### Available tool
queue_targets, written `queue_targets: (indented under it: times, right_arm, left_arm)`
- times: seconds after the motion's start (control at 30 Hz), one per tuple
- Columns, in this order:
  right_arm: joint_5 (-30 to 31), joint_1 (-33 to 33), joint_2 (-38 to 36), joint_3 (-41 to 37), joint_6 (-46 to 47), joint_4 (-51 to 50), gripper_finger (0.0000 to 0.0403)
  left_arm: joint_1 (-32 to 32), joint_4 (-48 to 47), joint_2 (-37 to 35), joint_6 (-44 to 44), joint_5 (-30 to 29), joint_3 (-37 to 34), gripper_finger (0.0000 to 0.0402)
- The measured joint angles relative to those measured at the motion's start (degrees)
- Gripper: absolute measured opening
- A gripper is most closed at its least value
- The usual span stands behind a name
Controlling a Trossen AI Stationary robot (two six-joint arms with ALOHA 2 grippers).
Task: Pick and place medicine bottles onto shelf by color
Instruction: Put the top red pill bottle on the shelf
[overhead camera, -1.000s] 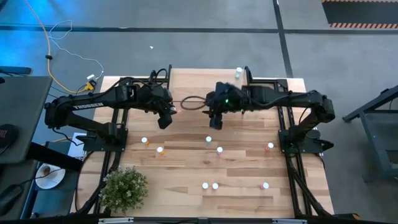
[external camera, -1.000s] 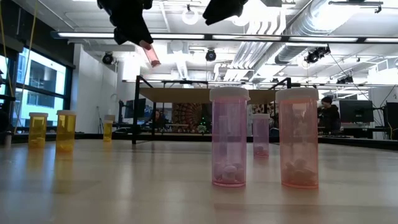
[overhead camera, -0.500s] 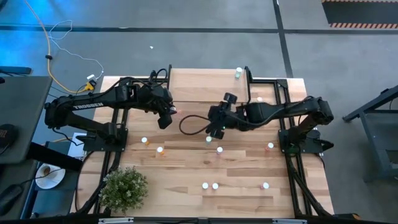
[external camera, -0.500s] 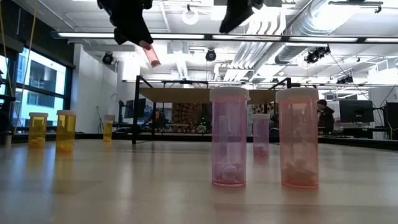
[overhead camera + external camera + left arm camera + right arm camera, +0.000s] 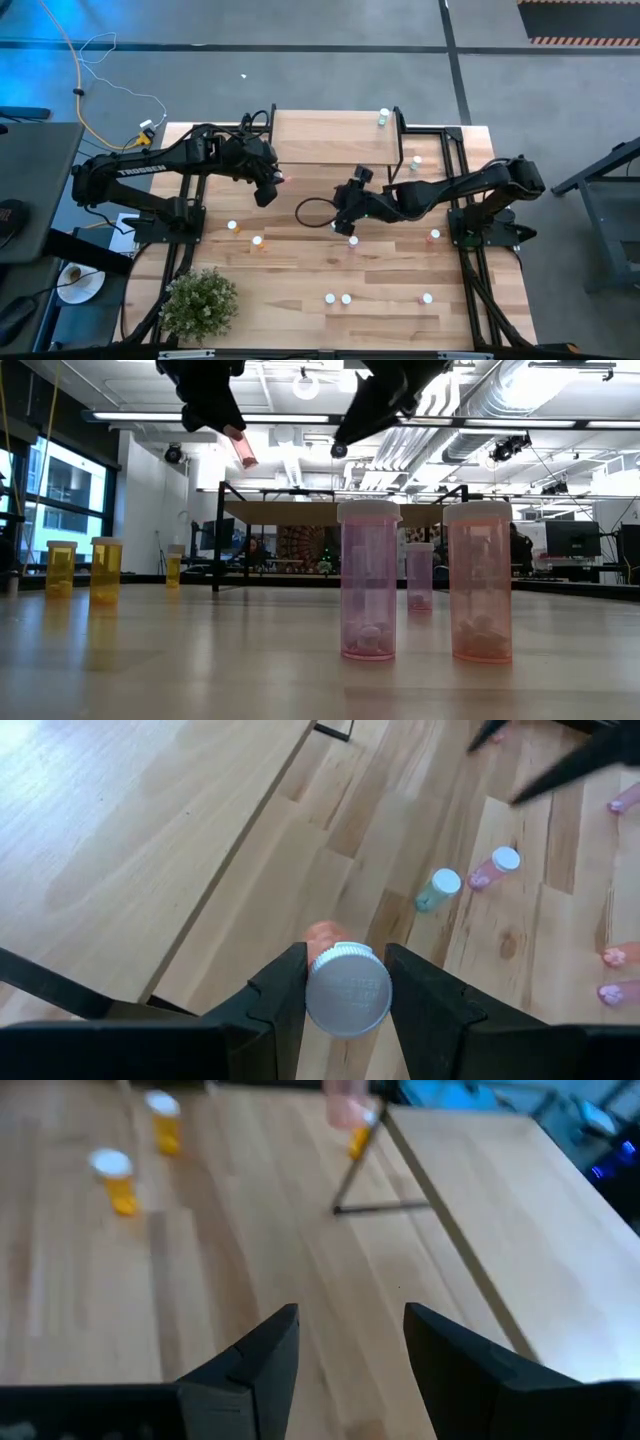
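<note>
Landmark: the low light-wood rectangular shelf on thin black legs (image 5: 335, 138), standing at the far middle of the striped-wood tabletop (image 5: 300, 270).

Left gripper (image 5: 272, 182): raised above the tabletop, just off the shelf's near-left corner. Its two dark fingers (image 5: 285, 995) pinch a small pink bottle with a white ribbed cap (image 5: 347, 988); in the left wrist view the cap faces the camera and the pink body shows behind it. In the low view the same bottle (image 5: 243, 449) hangs tilted below the gripper, clear of the table. The shelf top (image 5: 130, 840) lies beside and below it.

Right gripper (image 5: 343, 222): high over the tabletop, in front of the shelf's near edge, about mid-width. Fingers (image 5: 255, 1360) spread apart with nothing between them; bare wood shows in the gap.

Bottles relative to the shelf:
- pale green bottle (image 5: 383, 118) on the shelf, at its far-right corner.
- white-capped bottle (image 5: 416, 161) just off the shelf's right end, colour unclear.
- two orange bottles (image 5: 257, 241) on the tabletop, near-left of the shelf.
- two pink bottles (image 5: 368, 580) at the tabletop's near edge, well apart from the shelf, upright.

Small potted green plant (image 5: 198, 302): near-left corner of the tabletop, far from the shelf.
</note>
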Motion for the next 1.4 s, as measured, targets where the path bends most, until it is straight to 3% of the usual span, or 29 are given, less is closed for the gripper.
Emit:
queue_targets:
  times: [0.4,0.77,1.4]
  right_arm:
    - [-2.04,-1.53,0.44,-2.91,-11.14,18.99,0.0202]
    - [-12.54,-6.29,3.73,-2.76,-15.98,28.58,0.0216]
    - [-14.16,-6.94,6.27,-2.74,-15.07,27.68,0.0216]
  left_arm:
    - [-0.02,0.78,0.00,-2.11,0.00,0.00,0.0117]
    - [-2.13,2.26,0.14,-3.86,-0.34,0.00,0.0117]
    - [-4.98,11.47,8.59,-3.20,-0.15,0.00,0.0117]
